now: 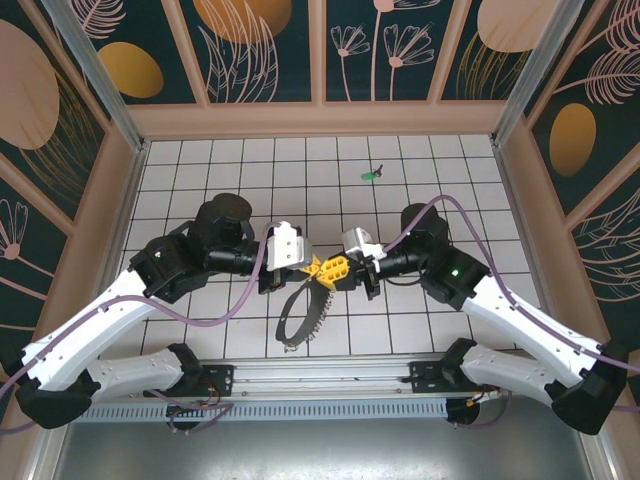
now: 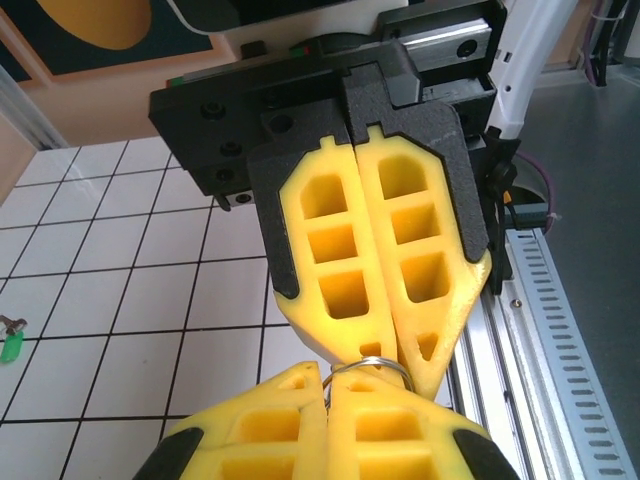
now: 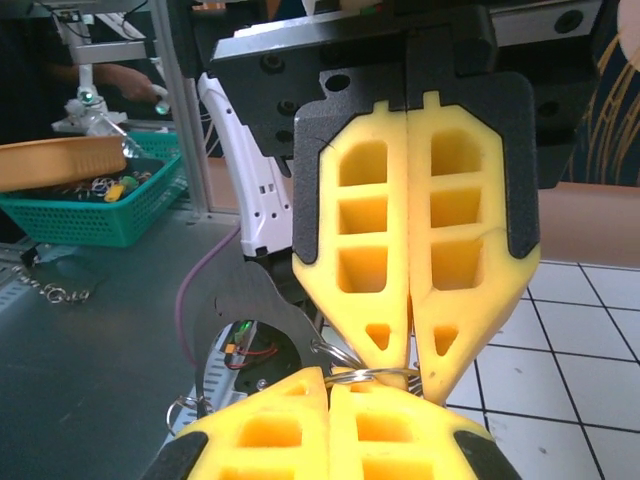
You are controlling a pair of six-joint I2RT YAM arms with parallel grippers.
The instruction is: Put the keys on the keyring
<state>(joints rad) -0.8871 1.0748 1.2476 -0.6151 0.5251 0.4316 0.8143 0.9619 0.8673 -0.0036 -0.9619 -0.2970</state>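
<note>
Keyring (image 1: 303,315) hangs at six o'clock below my left gripper (image 1: 322,268) and right gripper (image 1: 345,266), both clenched tip to tip on its thin wire. Green key (image 1: 370,174) lies well apart at twelve o'clock.

White tiled counter (image 1: 200,190) with dark grout lines, walled by patterned panels, 1 small green key (image 1: 372,174) with a dark stem lying flat near the far edge, well apart from everything else
</note>
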